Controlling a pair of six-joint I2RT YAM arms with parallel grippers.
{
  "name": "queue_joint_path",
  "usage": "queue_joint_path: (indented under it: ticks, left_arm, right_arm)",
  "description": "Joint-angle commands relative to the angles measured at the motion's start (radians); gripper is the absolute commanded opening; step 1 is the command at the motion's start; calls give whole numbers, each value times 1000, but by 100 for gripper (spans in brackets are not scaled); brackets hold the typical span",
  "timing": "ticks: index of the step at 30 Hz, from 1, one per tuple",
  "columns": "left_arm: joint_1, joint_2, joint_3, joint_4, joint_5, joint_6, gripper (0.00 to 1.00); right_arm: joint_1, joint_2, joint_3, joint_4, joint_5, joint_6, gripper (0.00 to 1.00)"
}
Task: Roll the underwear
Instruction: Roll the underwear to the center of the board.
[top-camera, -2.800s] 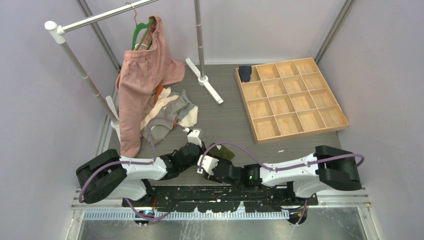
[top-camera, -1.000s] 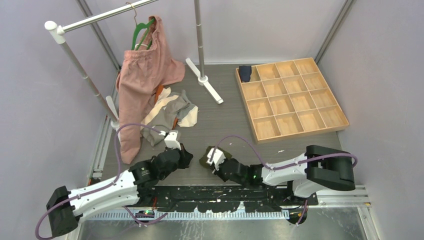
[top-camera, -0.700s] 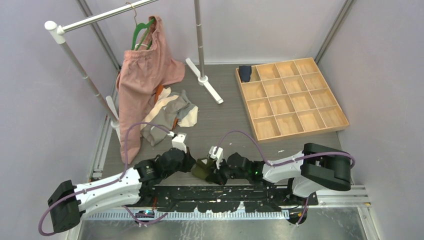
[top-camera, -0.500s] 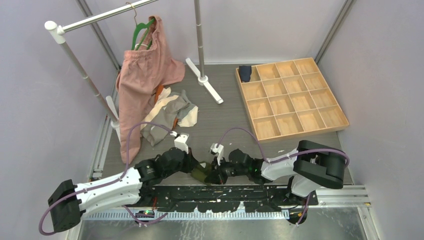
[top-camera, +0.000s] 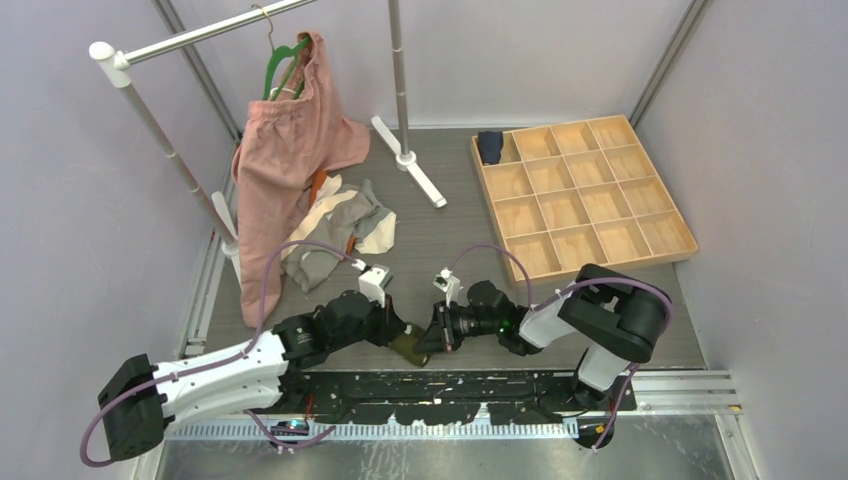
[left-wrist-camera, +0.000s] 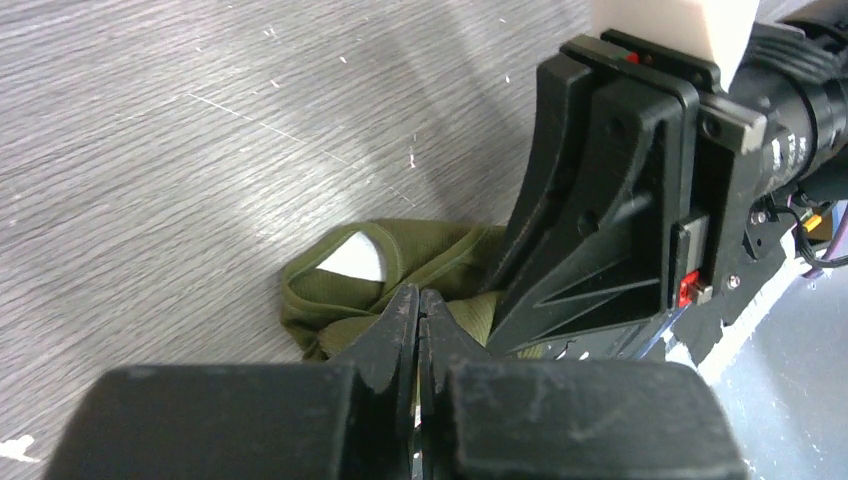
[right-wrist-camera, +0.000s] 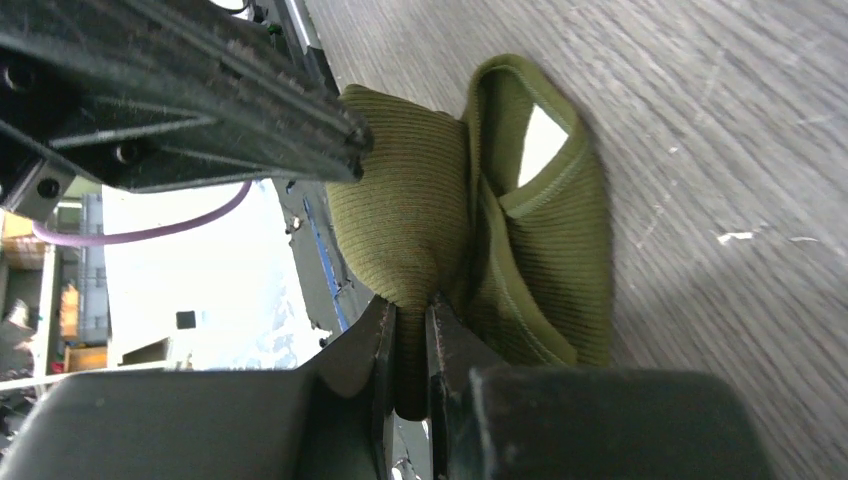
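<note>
1. From above: my left gripper (top-camera: 397, 333) and my right gripper (top-camera: 430, 340) meet nose to nose at the near edge of the grey tabletop (top-camera: 450, 240). The olive green underwear (top-camera: 408, 347) is bunched small between them. I work here, well apart from the pile of other underwear (top-camera: 335, 228) beside the pink garment (top-camera: 290, 165) on its hanger, so that no other cloth gets drawn in. The wooden compartment tray (top-camera: 585, 205) sits at the far right, with one navy roll (top-camera: 490, 146) in its far-left corner cell. I judge my olive bundle to be gathered but not yet a tidy roll.

2. Left wrist: my fingers (left-wrist-camera: 385, 335) are pressed flat together, with their tips against the near side of the olive fabric. No cloth shows between them. I read this as a closed wedge propping the bundle so it cannot spring open, though I cannot rule out a thin pinch. The right gripper's black body stands just behind the fabric. A pale patch shows through a loop of hem, and I cannot tell what it is.

3. Right wrist: my fingers (right-wrist-camera: 450, 350) are closed on a thick fold of the ribbed olive cloth, which runs down into the narrow gap between them. I hold it there to keep the layers tight. The left finger's tip touches the upper side of the bundle. A hemmed loop stands open toward the table, so the roll looks loose on that side. I judge the next move calls for tucking it in.
</note>
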Motion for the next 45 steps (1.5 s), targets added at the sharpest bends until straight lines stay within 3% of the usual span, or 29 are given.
queue_joint_path:
  ticks: [1,10,26,40,45]
  left_arm:
    - [0,45,37,95,70,32,1]
    - [0,93,43,97,87,43,1]
    - [-6,124,74,92,179,54,1]
    - [-9,289,16,199,40,16,1]
    - [-10,359,3,240,46,8,1]
  right_arm:
    - [-34,38,-18,32,-6,78,2]
    - [-62,56,-21,4,9,83,14]
    - [-62,-118,41,-404,133,-69,29]
    - [-61,-166,54,-451,136,-76,36]
    - [-61,-231,63,-501,138,-93,45]
